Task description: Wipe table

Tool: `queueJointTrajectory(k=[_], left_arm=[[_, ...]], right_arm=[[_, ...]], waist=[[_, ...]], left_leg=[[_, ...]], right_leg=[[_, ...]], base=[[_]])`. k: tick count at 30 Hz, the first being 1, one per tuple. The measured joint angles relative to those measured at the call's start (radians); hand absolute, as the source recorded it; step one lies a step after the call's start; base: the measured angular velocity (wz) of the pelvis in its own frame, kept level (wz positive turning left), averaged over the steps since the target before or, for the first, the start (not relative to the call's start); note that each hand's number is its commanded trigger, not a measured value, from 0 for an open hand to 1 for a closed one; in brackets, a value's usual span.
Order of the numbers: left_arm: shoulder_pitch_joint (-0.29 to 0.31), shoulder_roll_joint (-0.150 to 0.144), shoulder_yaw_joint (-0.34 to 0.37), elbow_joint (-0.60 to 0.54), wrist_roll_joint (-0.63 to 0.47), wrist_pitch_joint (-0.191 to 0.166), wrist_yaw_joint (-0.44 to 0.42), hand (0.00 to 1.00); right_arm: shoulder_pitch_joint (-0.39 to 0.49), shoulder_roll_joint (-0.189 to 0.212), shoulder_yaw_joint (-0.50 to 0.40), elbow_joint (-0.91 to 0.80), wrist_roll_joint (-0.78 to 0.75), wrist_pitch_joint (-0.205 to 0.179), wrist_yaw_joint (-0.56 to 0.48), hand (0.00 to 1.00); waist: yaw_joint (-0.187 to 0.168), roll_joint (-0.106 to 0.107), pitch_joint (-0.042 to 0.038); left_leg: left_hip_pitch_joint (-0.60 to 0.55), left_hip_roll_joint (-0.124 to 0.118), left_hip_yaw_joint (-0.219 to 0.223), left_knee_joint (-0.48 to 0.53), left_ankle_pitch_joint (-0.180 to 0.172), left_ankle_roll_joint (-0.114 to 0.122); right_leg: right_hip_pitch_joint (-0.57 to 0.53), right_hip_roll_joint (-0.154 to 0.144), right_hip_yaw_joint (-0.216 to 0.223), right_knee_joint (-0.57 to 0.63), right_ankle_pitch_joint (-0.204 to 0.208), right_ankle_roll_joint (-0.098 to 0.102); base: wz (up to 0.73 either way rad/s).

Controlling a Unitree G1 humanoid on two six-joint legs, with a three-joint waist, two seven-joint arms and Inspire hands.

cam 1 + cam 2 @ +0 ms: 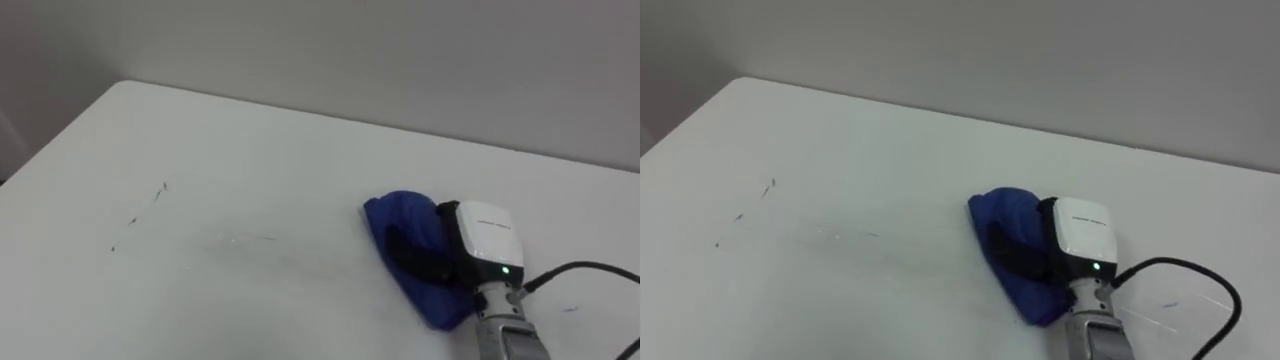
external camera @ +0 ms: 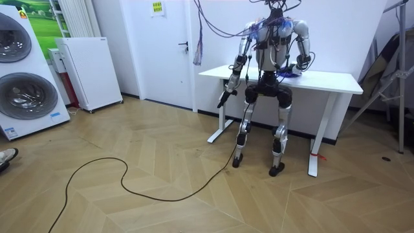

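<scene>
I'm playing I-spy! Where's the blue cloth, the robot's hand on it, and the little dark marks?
blue cloth [image 1: 395, 215], left eye view, its bare left part.
right hand [image 1: 487, 232], left eye view, its white back.
dark marks [image 1: 160, 190], left eye view, the upper mark.

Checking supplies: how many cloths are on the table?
1: a blue cloth under the right hand, on the right half of the white table. Another could hide beneath the hand.

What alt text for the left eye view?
The robot's right hand rests on a crumpled blue cloth on a white table top, right of centre. A few small dark marks show on the table toward its left.
</scene>
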Motion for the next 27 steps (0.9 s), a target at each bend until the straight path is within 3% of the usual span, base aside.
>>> queueJointTrajectory(k=[4, 7, 8, 11, 15, 27], left_arm=[[-0.029, -0.004, 0.0, 0.002, -0.005, -0.021, 0.001, 0.0], [-0.044, -0.01, 0.0, 0.002, -0.007, -0.024, 0.001, 0.0], [-0.043, -0.01, 0.003, 0.002, -0.007, -0.025, 0.001, 0.0], [-0.053, -0.01, 0.011, 0.002, -0.007, -0.026, 0.001, 0.0], [-0.062, -0.01, 0.012, 0.017, -0.015, -0.029, 0.001, 0.0], [-0.033, -0.019, 0.108, 0.035, -0.025, -0.03, -0.017, 0.0]], right_arm=[[0.016, 0.0, -0.036, -0.008, 0.007, -0.032, 0.0, 0.0], [0.022, -0.002, -0.072, -0.021, 0.055, -0.033, -0.001, 0.0], [0.028, -0.004, -0.092, -0.034, 0.065, -0.033, 0.0, 0.0], [0.037, -0.009, -0.145, -0.087, 0.081, -0.038, -0.004, 0.0], [0.039, -0.008, -0.217, -0.092, 0.079, -0.051, -0.02, 0.0], [0.041, -0.013, -0.434, -0.119, 0.216, -0.048, -0.094, 0.0]], waist=[[-0.034, 0.0, 0.0009], [-0.057, -0.006, 0.002], [-0.068, -0.016, 0.0081], [-0.09, -0.025, 0.0116], [-0.102, -0.04, 0.0095], [-0.136, -0.039, 0.0051]], left_leg=[[0.005, -0.001, 0.002, -0.001, 0.0, 0.0], [0.01, -0.002, 0.01, -0.001, 0.0, 0.0], [0.008, -0.002, 0.014, -0.003, 0.0, 0.0], [0.006, -0.002, 0.029, -0.004, 0.0, 0.0], [0.007, -0.002, 0.042, -0.009, -0.001, 0.001], [0.001, -0.003, 0.046, -0.008, -0.001, 0.002]], right_leg=[[0.0, 0.0, 0.006, 0.005, 0.0, 0.0], [-0.01, 0.0, 0.025, 0.016, -0.002, 0.001], [-0.015, 0.0, 0.028, 0.018, -0.002, 0.001], [-0.024, 0.001, 0.04, 0.019, -0.003, 0.0], [-0.035, 0.004, 0.052, 0.023, -0.002, 0.0], [-0.05, 0.001, 0.054, 0.033, -0.002, 0.0]], base=[[-0.03], [-0.14], [-0.1], [-0.11], [-0.1], [-0.01]])
